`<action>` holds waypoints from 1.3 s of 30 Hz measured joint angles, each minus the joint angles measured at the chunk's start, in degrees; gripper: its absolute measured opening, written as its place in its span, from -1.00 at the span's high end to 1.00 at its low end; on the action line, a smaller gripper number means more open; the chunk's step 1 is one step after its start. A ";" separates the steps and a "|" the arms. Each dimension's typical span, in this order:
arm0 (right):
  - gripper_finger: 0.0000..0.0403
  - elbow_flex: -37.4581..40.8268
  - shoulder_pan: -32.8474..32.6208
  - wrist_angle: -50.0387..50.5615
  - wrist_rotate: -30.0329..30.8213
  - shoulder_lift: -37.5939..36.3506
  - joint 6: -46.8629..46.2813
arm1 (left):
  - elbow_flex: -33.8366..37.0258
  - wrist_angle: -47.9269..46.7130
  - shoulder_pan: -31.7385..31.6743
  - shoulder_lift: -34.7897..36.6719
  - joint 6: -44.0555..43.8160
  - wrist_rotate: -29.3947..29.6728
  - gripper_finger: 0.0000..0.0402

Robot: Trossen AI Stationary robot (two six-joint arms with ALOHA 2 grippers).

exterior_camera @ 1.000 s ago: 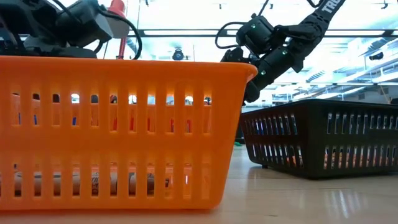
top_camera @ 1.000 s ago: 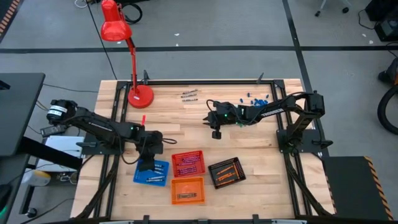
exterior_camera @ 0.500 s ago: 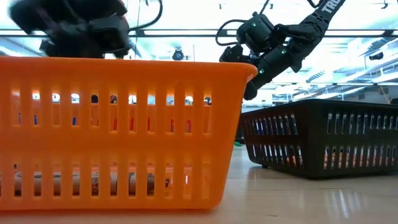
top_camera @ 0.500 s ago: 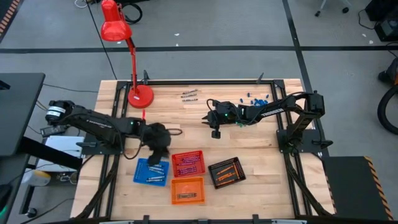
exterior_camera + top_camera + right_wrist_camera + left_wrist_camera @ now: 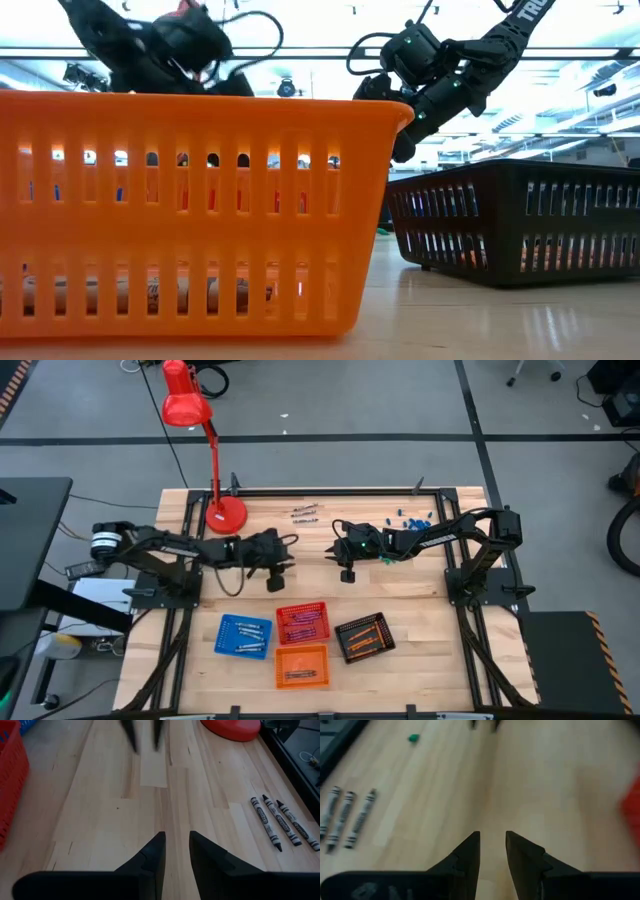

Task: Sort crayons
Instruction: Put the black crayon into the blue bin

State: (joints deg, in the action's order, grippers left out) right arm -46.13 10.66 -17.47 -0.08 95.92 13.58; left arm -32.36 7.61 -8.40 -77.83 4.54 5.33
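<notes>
Three grey crayons (image 5: 305, 513) lie side by side on the table's far part; they also show in the left wrist view (image 5: 345, 817) and the right wrist view (image 5: 280, 822). Four small trays near the front hold crayons: blue (image 5: 243, 635), red (image 5: 303, 622), orange (image 5: 302, 665) and black (image 5: 363, 637). My left gripper (image 5: 283, 575) hangs over bare wood at mid-table; its fingers (image 5: 492, 850) stand a narrow gap apart and hold nothing. My right gripper (image 5: 347, 572) hangs a little to its right, also narrowly open (image 5: 177, 850) and empty.
A red desk lamp stands with its base (image 5: 225, 512) at the far left. Small blue and green bits (image 5: 410, 518) lie at the far right, one green bit (image 5: 413, 738) nearer the middle. In the low view the orange tray (image 5: 200, 200) and black tray (image 5: 520, 220) block the table.
My left gripper has left the spot above the blue tray and swung toward the table's far and right side, ending over bare wood close to my right gripper.
</notes>
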 joint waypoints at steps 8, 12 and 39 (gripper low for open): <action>0.55 0.00 0.00 -0.35 0.00 0.00 0.05 | 0.00 10.15 -10.54 -8.71 7.51 -3.20 0.49; 0.55 0.00 0.00 -0.40 0.00 0.00 0.09 | -1.69 11.00 -15.03 -11.82 7.24 -7.69 0.49; 0.55 0.00 0.07 -0.72 -0.02 0.00 0.75 | -20.49 11.47 -27.08 -32.95 14.55 -14.01 0.49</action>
State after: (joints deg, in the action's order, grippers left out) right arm -46.13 10.72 -18.20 -0.10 95.92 14.33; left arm -52.85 19.08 -35.48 -110.78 19.09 -8.69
